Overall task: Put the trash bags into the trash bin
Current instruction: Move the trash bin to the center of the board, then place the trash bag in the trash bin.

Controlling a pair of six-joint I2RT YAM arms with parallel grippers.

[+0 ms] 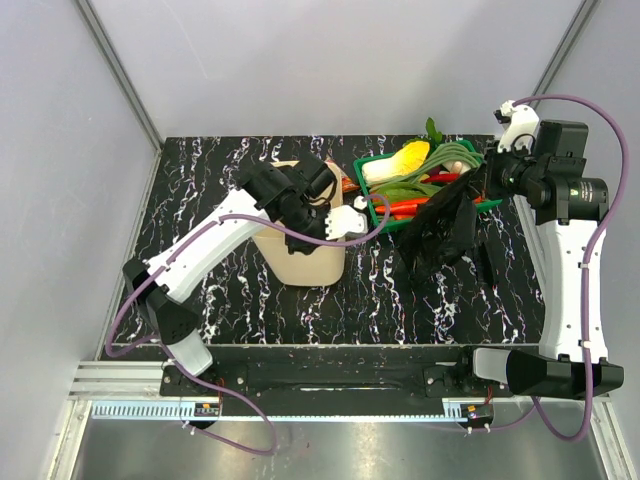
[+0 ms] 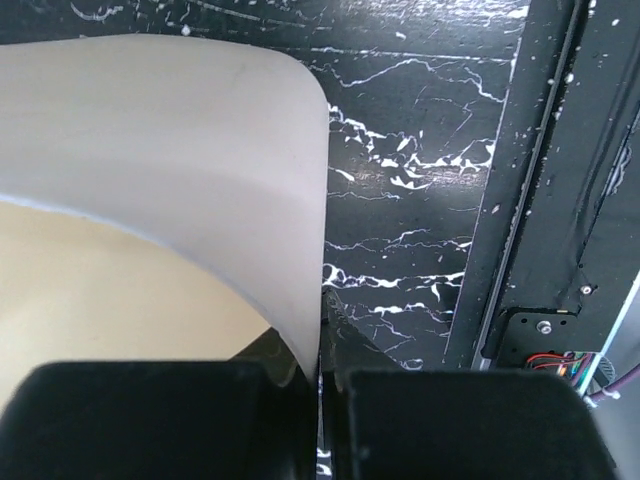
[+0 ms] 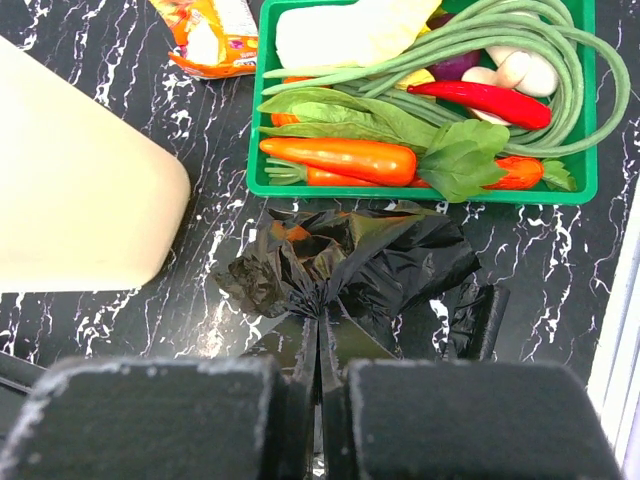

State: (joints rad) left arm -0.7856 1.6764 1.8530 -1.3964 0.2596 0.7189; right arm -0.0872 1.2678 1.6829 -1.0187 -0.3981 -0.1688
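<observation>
The cream trash bin (image 1: 300,258) stands left of centre on the table. My left gripper (image 1: 343,224) is shut on its right rim. In the left wrist view the fingers (image 2: 322,345) clamp the thin cream wall of the bin (image 2: 200,180). My right gripper (image 1: 482,188) is shut on a crinkly black trash bag (image 1: 438,232), which hangs loosely over the table in front of the tray. In the right wrist view the gripper (image 3: 320,325) pinches the gathered bag (image 3: 380,260), and the bin (image 3: 70,190) lies to the left, apart from the bag.
A green tray (image 1: 366,168) of vegetables sits at the back, just behind the bag; it also shows in the right wrist view (image 3: 252,150). An orange snack wrapper (image 3: 205,35) lies between bin and tray. A black strip (image 3: 482,318) trails right of the bag.
</observation>
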